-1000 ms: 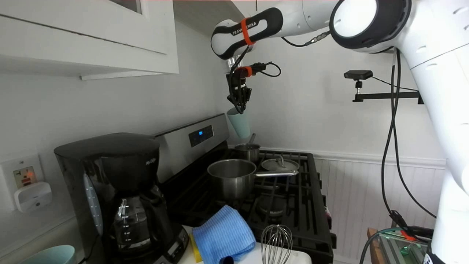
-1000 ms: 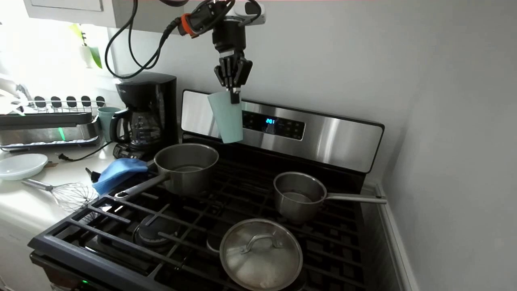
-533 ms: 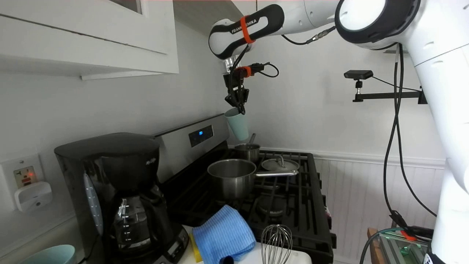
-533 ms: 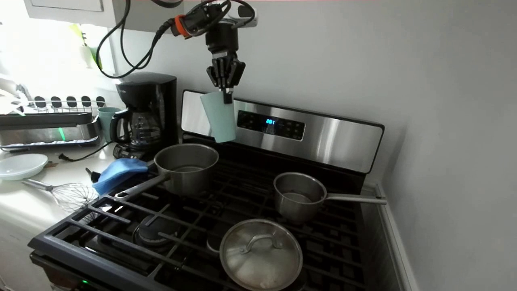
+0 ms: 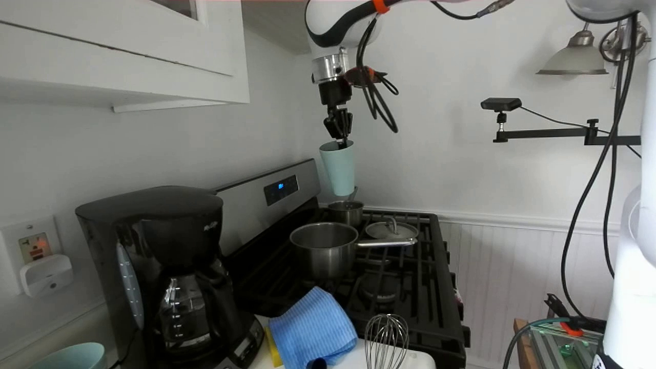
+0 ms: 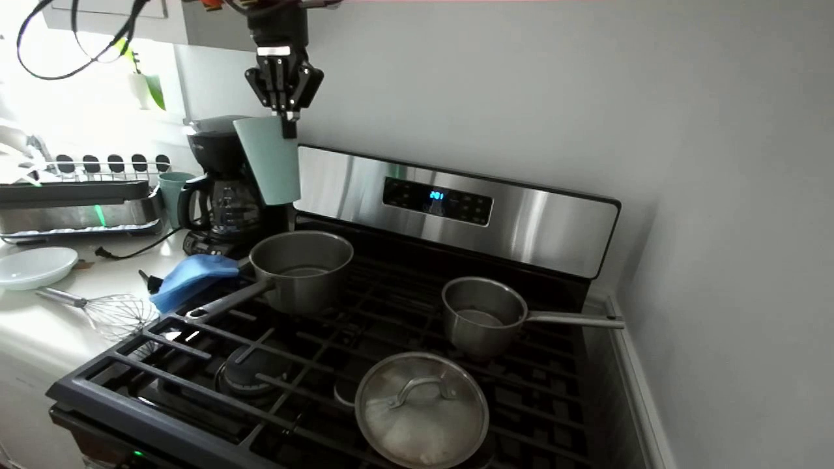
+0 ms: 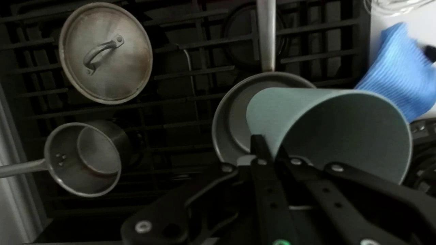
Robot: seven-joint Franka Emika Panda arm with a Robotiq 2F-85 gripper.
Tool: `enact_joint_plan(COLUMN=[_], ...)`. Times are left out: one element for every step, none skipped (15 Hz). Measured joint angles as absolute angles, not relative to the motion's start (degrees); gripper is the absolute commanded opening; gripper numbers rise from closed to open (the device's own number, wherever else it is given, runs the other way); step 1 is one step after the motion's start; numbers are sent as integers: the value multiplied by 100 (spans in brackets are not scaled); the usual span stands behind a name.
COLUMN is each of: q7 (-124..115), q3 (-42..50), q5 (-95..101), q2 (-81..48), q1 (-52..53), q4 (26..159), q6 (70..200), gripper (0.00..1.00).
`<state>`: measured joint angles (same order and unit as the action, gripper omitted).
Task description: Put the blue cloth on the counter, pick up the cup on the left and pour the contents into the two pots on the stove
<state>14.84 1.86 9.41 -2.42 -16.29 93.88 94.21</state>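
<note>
Pinching one pale green cup (image 6: 271,163) by its rim: tool (image 7: 269,147), just shifted toward the larger pot (image 6: 303,286) below it, away from the smaller pot (image 6: 482,329); pouring presumably nears.

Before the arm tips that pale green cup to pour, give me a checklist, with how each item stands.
1. Black two-finger gripper shut on the wall of the pale green tapered cup: ok.
2. Cup mouth facing up: ok, slight lean.
3. Large round steel pot and small round steel pot uncovered: ok; domed steel lid lies off both.
4. Cup contents: cannot tell; its bottom is hidden.
5. Cup lined up above the large pot: cannot tell.
6. Ribbed blue cloth on the white counter: ok.
</note>
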Motion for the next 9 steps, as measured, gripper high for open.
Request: enact_joint_plan(q7=[1710, 1914, 2082, 2204, 2308, 2296, 2285, 2285, 2285], q3=[236, 283, 327, 363, 386, 409, 431, 452, 476], q5=[856, 773, 700, 642, 612, 619, 620, 620, 620], q2=[-35, 156, 326, 477, 607, 665, 660, 652, 633], q1=[-1556, -1478, -1394, -1306, -1213, -1144, -1106, -1098, -1099], q4=[9669, 9952, 10231, 10497, 10752, 10878, 10878, 10863, 10844], q6=[9478, 9557, 9654, 9751, 9851, 9878, 9878, 9878, 9878], gripper=[1, 1, 1, 1, 4, 4, 4, 4, 1])
